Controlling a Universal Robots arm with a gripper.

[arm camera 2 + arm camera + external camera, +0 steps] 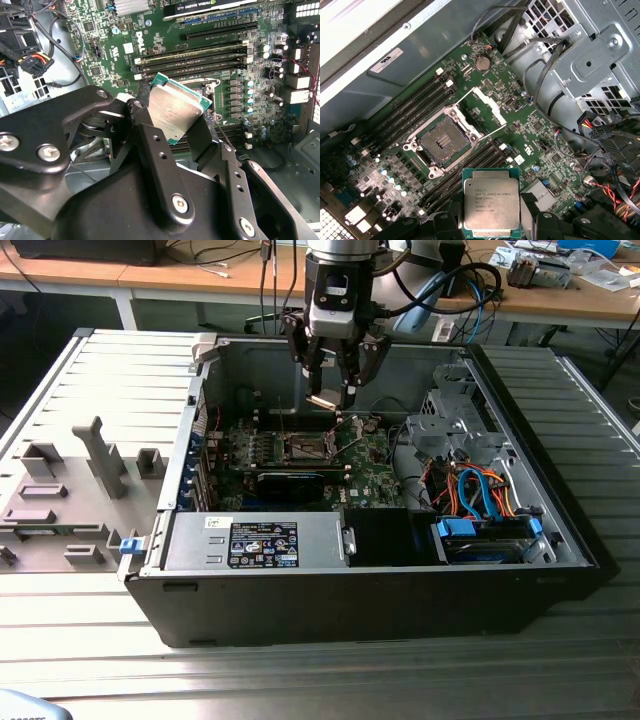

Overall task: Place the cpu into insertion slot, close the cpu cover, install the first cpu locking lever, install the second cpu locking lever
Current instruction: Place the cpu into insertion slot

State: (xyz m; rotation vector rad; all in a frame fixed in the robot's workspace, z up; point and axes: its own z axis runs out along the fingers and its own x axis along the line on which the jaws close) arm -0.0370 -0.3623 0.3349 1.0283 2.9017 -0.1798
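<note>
hovering in the exterior view, the gripper (330, 392) holds the cpu (322, 400) aloft near the insertion slot (305, 448). second wrist view: its fingers (150, 145) clamp the cpu's edges. first wrist view: the cpu cover (495, 110) stands open. light, stiff, fragile, i'd judge: edge grip suits.

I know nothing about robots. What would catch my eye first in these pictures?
First, the silvery cpu, pinched between the arm's black jaws and hanging above the green circuit board inside an open computer case. Right after it, the bare insertion slot on that board, its dark centre exposed, with the cpu cover swung open beside it.
</note>
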